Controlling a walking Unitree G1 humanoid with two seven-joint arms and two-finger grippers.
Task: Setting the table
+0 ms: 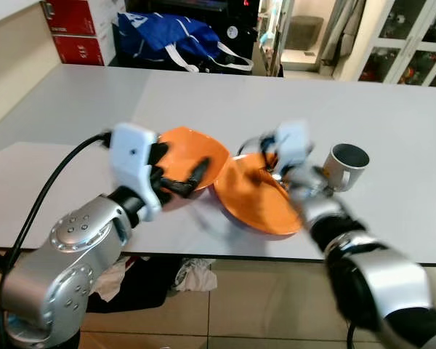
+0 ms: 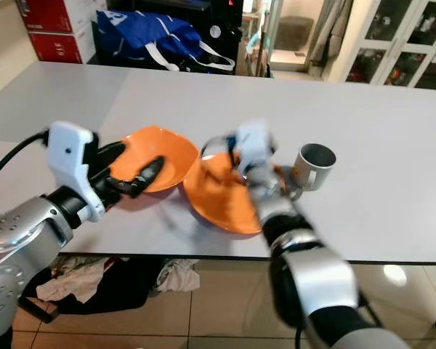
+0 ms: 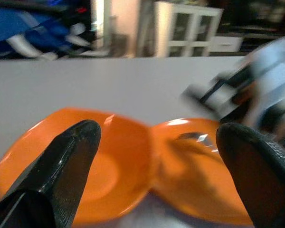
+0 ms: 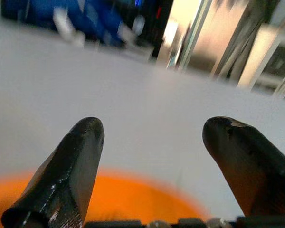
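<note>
An orange bowl and an orange plate sit side by side near the front edge of the white table. My left gripper stands open at the bowl, one finger above its near rim and the other inside; the left wrist view has this bowl between the fingers. The plate looks tilted. My right gripper hovers open and blurred just over its far rim, with orange below the fingers. A metal mug stands just right of it.
A blue bag and red boxes lie beyond the table's far edge. Glass-door cabinets stand at the back right. Crumpled clothes lie on the tiled floor under the table's front edge.
</note>
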